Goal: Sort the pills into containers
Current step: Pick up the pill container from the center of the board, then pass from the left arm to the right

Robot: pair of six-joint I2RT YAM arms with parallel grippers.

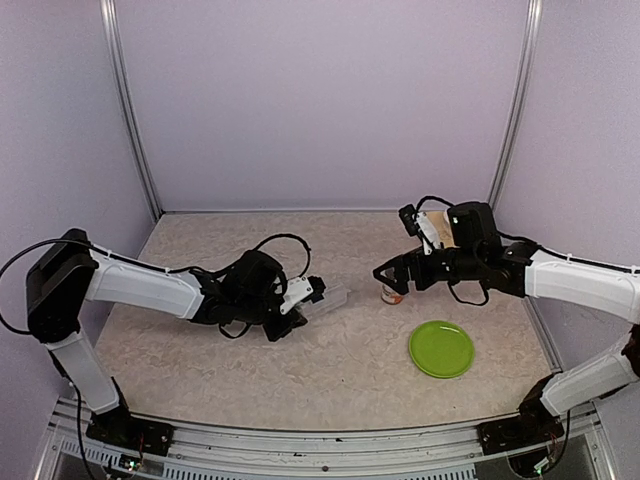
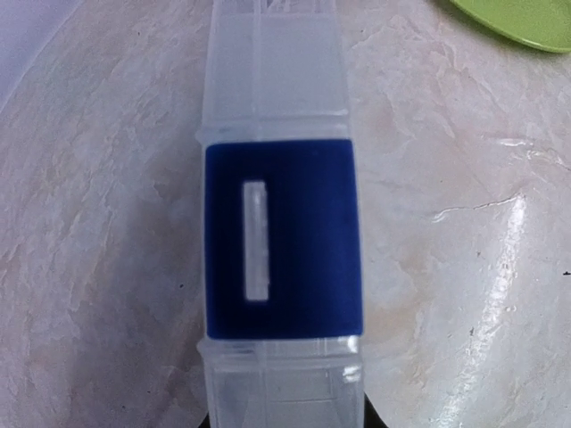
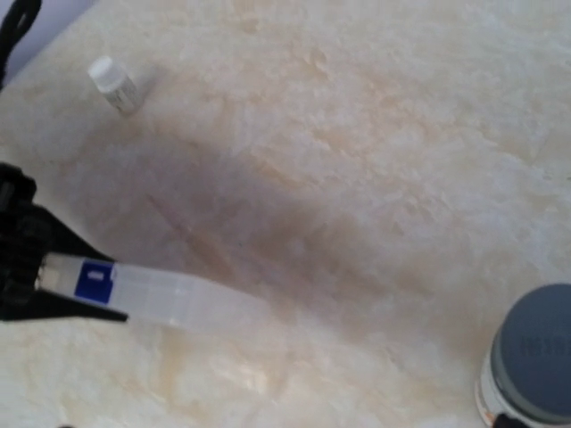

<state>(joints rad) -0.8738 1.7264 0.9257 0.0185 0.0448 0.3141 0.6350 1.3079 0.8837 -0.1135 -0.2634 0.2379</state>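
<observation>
The clear pill box (image 1: pixel 331 297) with its containers lies low over the table's middle, and my left gripper (image 1: pixel 304 294) is shut on its near end. In the left wrist view the pill box (image 2: pixel 277 107) runs up the frame, with a blue label (image 2: pixel 303 241) on it. The right wrist view shows the box (image 3: pixel 178 299) sticking out of the black left gripper (image 3: pixel 22 259). My right gripper (image 1: pixel 386 271) stands open just above a pill bottle (image 1: pixel 391 293) with a grey cap (image 3: pixel 535 352). No loose pills show.
A round green plate (image 1: pixel 441 349) lies near the front right, and its edge (image 2: pixel 522 20) shows in the left wrist view. A small white vial (image 3: pixel 114 85) lies on the table beyond the box. Pale lavender walls close in the table on three sides.
</observation>
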